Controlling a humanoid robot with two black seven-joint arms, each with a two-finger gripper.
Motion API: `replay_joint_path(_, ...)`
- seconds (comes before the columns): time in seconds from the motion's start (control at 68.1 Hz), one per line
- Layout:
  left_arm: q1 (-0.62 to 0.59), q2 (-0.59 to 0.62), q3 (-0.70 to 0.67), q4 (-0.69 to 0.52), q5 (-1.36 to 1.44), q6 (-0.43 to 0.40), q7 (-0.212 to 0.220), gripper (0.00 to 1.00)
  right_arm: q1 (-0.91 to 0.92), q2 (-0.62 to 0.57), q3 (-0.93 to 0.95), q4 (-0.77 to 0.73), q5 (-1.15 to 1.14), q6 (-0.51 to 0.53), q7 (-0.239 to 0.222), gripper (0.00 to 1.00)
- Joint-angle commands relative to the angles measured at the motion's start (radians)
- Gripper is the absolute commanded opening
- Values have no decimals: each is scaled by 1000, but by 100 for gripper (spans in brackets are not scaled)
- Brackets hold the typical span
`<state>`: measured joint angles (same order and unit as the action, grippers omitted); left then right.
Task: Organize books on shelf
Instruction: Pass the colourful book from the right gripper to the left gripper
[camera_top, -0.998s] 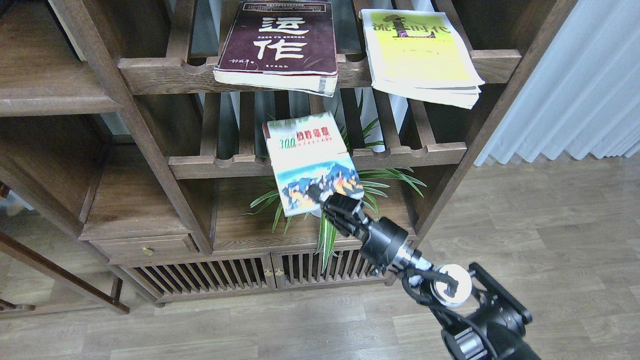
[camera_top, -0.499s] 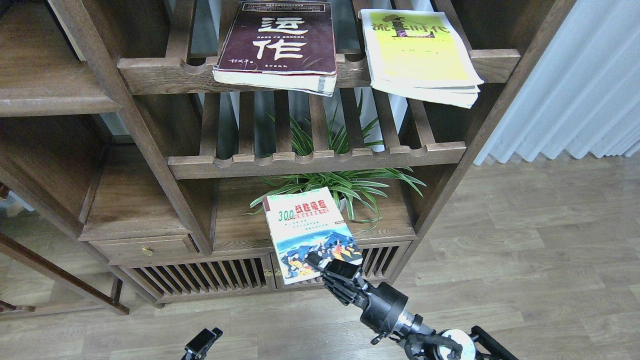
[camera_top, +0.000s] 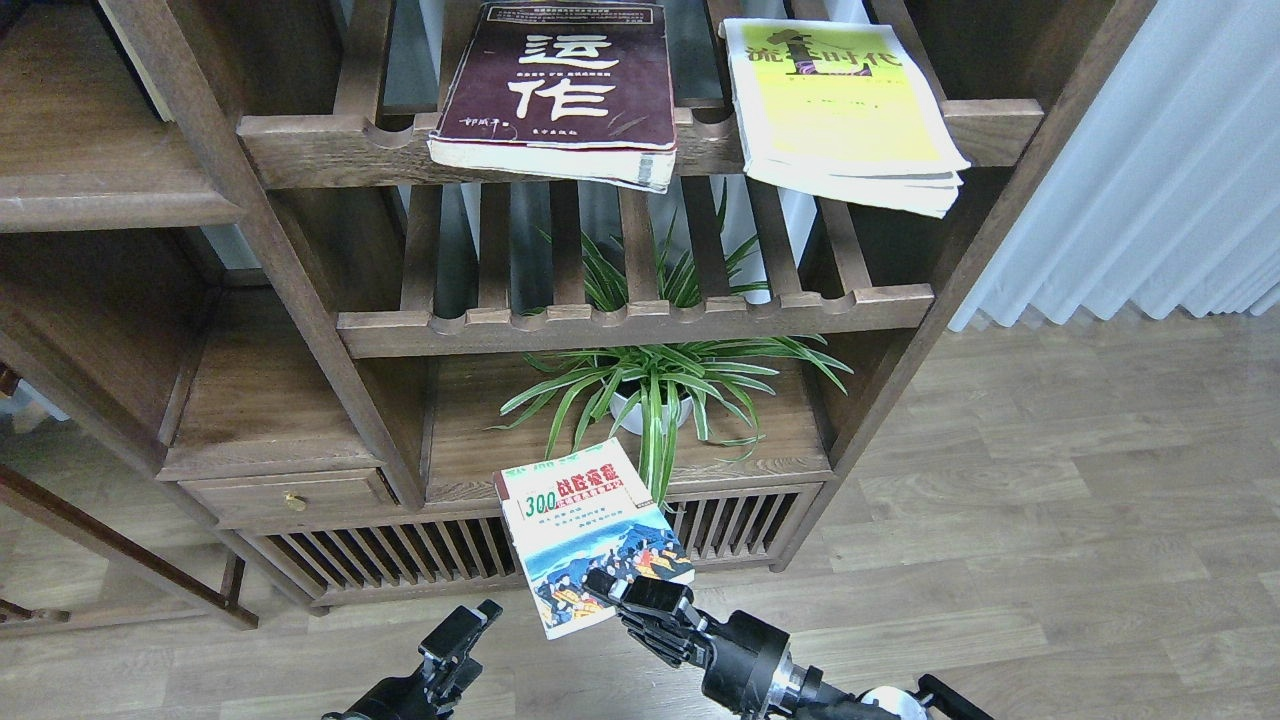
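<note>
The tall dark-brown wooden shelving unit (camera_top: 300, 290) fills the view, with slatted racks at centre and a solid flat dark-brown board shelf (camera_top: 90, 190) at upper left. On the top slatted rack (camera_top: 330, 150) lies the thick maroon paperback (camera_top: 560, 85), large white characters "运作" on its cover, and beside it to the right, not touching, the yellow-green and white paperback (camera_top: 840, 105), its dark title characters too distorted to read. Under the lower rack sits a green spider plant in a white pot (camera_top: 655, 385).

A second ago the small paperback marked "300" with a blue mountain picture (camera_top: 585, 530) was already held higher up by the right gripper; since then the right gripper (camera_top: 625, 590) has brought it further down, so it now hangs low before the cabinet doors, clear of the plant. Its fingers are clamped on the book's lower edge. The red title beside "300" is not legible. The left gripper (camera_top: 460, 630) has risen into view at bottom left, fingers slightly parted, holding nothing. I judge the book is freed for carrying to the solid board.
</note>
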<state>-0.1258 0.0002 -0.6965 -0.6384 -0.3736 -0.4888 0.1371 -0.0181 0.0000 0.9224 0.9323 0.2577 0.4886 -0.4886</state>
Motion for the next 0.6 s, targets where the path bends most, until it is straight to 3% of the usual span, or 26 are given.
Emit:
replay_joint_path(0.0, 6, 0, 5, -7, 1, 0, 1, 100, 1, 0, 0, -24, -2, 0, 0, 7)
replay_joint_path(0.587, 138, 60, -32, -216, 1, 0, -2, 100, -13, 0, -26, -132, 2, 0, 0, 7)
